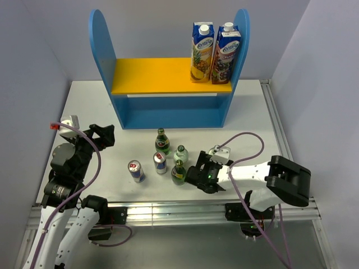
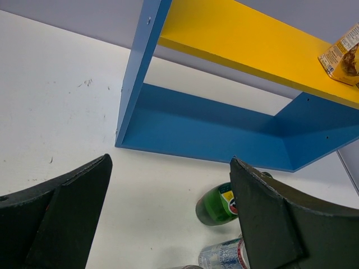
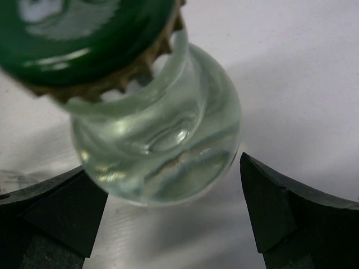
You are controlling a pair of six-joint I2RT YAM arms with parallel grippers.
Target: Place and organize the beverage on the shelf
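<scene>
Blue-sided, with a yellow-orange upper board, the two-level shelf (image 1: 151, 75) fills the upper centre, and below it the right gripper (image 1: 195, 175), spread and empty, straddles the upright green-capped clear glass bottle (image 3: 162, 151), the likewise spread left gripper (image 1: 105, 137) well apart at left.

- On the tall blue juice carton with a pineapple picture (image 1: 201, 53): a pale brand band near the top, with letters too small to read.
- On the tall blue juice carton with a dark-fruit picture (image 1: 225, 55): a similar band, also unreadable.
- On the left blue-and-silver metal can (image 1: 136, 171) and the right blue-and-silver metal can (image 1: 160, 163): red marks, no legible letters.
- On the dark green glass bottle (image 2: 220, 204): a white, yellow and red label, partly hidden, with no word legible.
- On the green crown cap (image 3: 84, 33) of the clear glass bottle (image 3: 162, 140): pale print, blurred.
</scene>
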